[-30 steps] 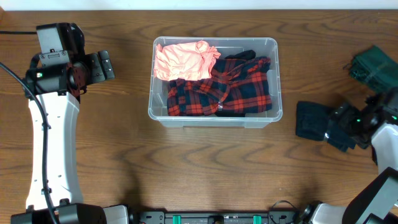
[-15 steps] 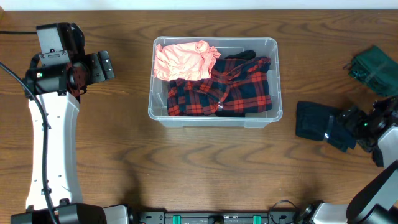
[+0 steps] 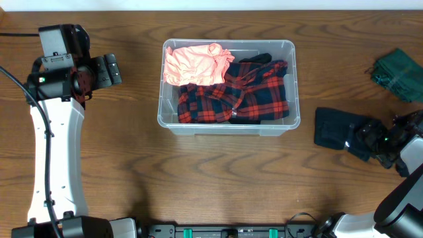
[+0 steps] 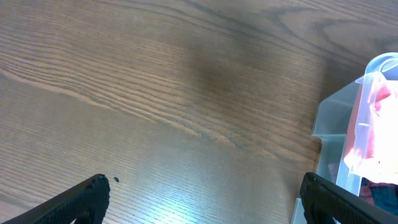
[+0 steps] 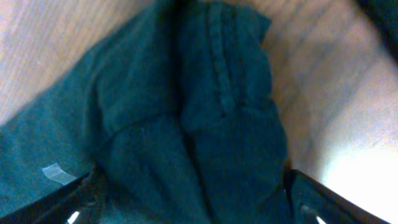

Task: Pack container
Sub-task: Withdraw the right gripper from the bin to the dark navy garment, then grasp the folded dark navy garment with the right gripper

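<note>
Only the close view shows the fingers of the right gripper (image 5: 191, 180) spread around the dark cloth (image 5: 186, 93). From above, it lies at 3 o'clock from the container (image 3: 228, 127). The left gripper (image 4: 204, 183) gapes wide too.

Clear container (image 3: 228, 128), plaid shirt (image 3: 232, 98) and pink garment (image 3: 193, 64) inside, wooden table (image 3: 218, 188)

Robot lab, wood-grain table (image 3: 218, 178), white arm (image 3: 56, 158)

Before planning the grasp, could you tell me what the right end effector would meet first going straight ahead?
Most likely the dark garment, which fills the right wrist view just ahead of the open right end effector; the exact depth is unclear.
</note>
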Controlling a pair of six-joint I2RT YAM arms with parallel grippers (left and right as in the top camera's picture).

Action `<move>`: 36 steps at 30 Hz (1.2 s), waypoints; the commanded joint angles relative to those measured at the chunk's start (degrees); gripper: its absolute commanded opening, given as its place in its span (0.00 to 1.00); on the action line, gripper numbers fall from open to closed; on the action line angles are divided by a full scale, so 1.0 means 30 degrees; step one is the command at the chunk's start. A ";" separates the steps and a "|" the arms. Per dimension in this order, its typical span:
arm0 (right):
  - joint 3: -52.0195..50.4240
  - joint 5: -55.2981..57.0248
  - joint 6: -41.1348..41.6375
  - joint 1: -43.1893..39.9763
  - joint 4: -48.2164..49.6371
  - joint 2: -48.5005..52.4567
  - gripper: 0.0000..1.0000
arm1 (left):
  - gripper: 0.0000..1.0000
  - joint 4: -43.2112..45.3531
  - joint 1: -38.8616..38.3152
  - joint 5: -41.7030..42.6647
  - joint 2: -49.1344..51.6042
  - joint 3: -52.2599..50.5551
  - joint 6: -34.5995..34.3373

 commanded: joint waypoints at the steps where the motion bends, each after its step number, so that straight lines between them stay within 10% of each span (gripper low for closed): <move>1: -0.0860 -0.0109 -0.0131 -0.0058 0.0204 0.0627 0.76 | 0.98 -0.0058 0.0073 -0.0073 0.0160 -0.0051 -0.0168; 10: -0.1005 -0.1224 -0.0117 -0.0066 0.0954 0.0627 0.01 | 0.98 -0.0058 0.0073 -0.0073 0.0160 -0.0051 -0.0168; 36: 0.4044 -1.1264 0.0525 0.1333 -0.0860 -0.9690 0.01 | 0.98 -0.0058 0.0073 -0.0073 0.0160 -0.0051 -0.0168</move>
